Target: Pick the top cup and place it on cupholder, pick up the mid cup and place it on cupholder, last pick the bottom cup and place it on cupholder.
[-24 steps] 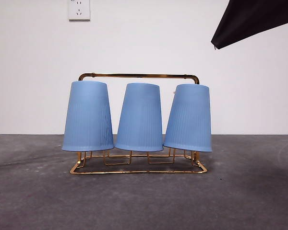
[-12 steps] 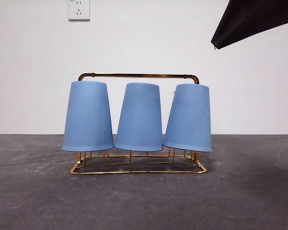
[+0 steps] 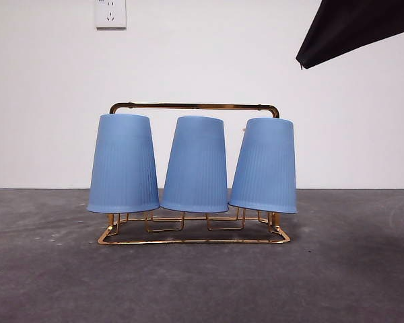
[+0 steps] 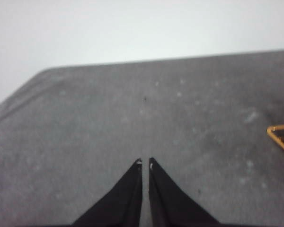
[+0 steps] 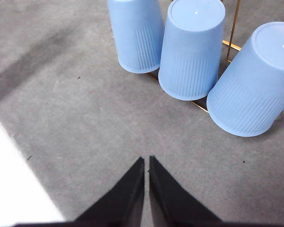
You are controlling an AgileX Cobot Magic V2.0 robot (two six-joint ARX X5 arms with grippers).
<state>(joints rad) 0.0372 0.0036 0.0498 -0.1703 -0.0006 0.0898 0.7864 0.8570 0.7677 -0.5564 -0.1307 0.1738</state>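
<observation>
We see the cupholder (image 3: 194, 235) standing on the grey table (image 3: 350, 269), with three blue cups (image 3: 196, 165) upside down on its prongs in a row under the arched bar. Our right hand (image 5: 146, 160) hangs beside the cupholder, closed and empty. Our left hand (image 4: 145, 163), likewise closed and empty, is moving off its end.

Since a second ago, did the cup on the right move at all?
No. The right cup sits at the same spot on the cupholder, its top just as close to the bar's right bend as before.
</observation>
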